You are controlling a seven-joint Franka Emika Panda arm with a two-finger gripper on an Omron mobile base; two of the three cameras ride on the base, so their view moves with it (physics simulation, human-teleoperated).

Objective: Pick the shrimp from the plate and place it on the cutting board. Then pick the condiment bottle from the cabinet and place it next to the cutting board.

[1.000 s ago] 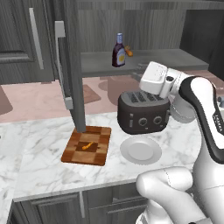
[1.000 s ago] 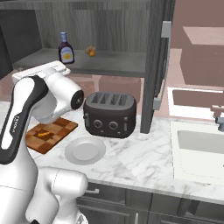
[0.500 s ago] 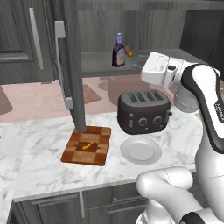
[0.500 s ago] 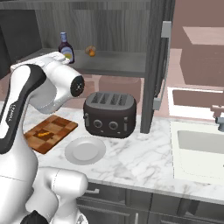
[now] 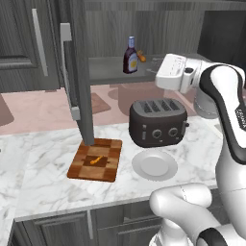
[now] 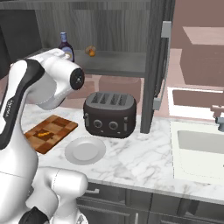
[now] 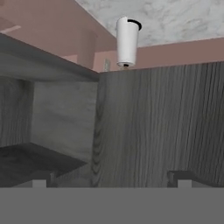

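Marble counter point(image 5: 43, 178) (pink backsplash behind) bears cutting board point(image 5: 95, 159), plate point(image 5: 154, 165).

— How is the light behaving?
— It is falling evenly and softly; the toaster point(image 5: 157, 123) is casting only a faint shadow beneath itself.
— Any glare or blur?
— None; edges are staying crisp, while the cabinet point(image 5: 110, 29) above the toaster is sitting dimmer.

White marble counter point(image 5: 43, 163): checkered cutting board point(image 5: 95, 159) lies flat near the front, a small orange shrimp point(image 5: 97, 160) on its middle. Round pale plate point(image 5: 154, 165) just right of the board, bare. Dark toaster point(image 5: 157, 122) stands behind the plate. Grey cabinet shelf point(image 5: 103, 67) above: condiment bottle point(image 5: 130, 56) upright, small orange object point(image 5: 141, 56) just beside it.
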